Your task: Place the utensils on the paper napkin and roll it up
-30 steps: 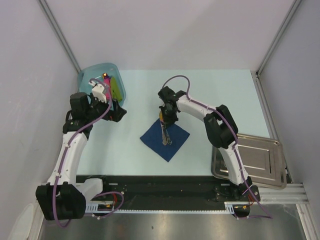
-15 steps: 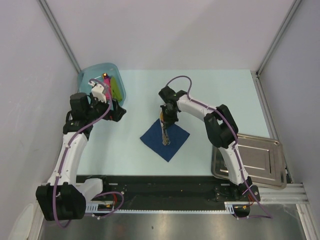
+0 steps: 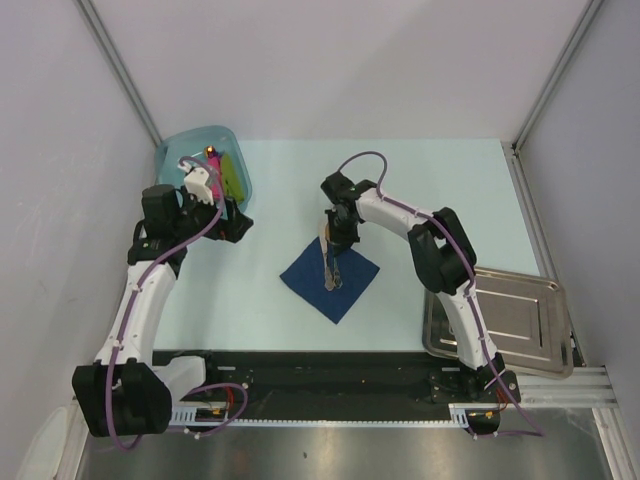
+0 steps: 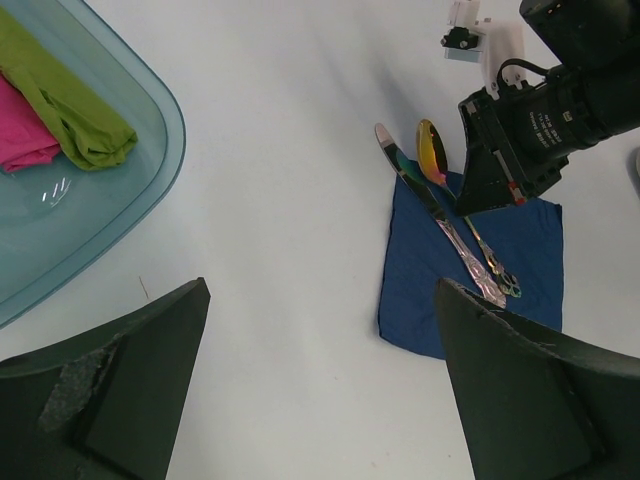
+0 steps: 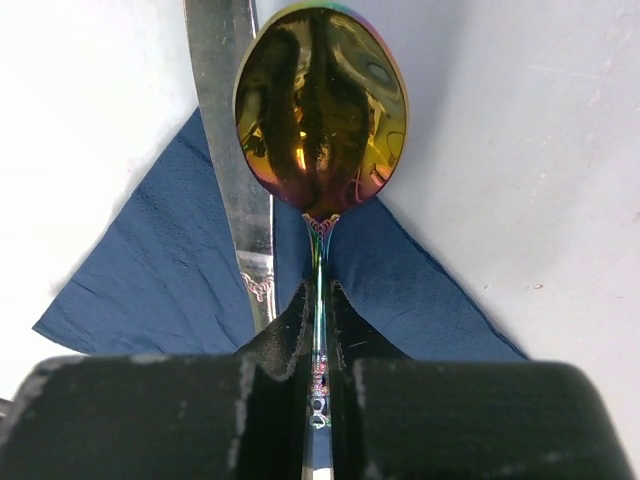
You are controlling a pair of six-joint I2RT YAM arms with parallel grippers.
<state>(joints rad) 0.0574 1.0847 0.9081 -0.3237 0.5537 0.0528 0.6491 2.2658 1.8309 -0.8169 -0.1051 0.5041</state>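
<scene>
The dark blue paper napkin (image 3: 330, 283) lies flat on the table in front of the arms. Two utensils rest on it side by side: a spoon (image 5: 320, 110) with a shiny gold bowl and a silver knife (image 5: 225, 150). Both stick out past the napkin's far corner. My right gripper (image 5: 320, 330) is low over the napkin (image 5: 160, 270), shut on the spoon's thin handle. From the left wrist view the spoon (image 4: 433, 150), the knife (image 4: 430, 205) and the napkin (image 4: 530, 260) show beside the right gripper (image 4: 500, 160). My left gripper (image 4: 320, 400) hangs open, holding nothing, left of the napkin.
A pale teal tub (image 3: 190, 150) stands at the back left, holding a lime-green piece (image 4: 70, 110) and a pink piece (image 4: 20, 140). A steel tray (image 3: 510, 320) sits at the near right, beside the right arm's base.
My right gripper has shifted slightly to the right with the spoon, uncovering more of the knife's blade. The left arm has not moved.
</scene>
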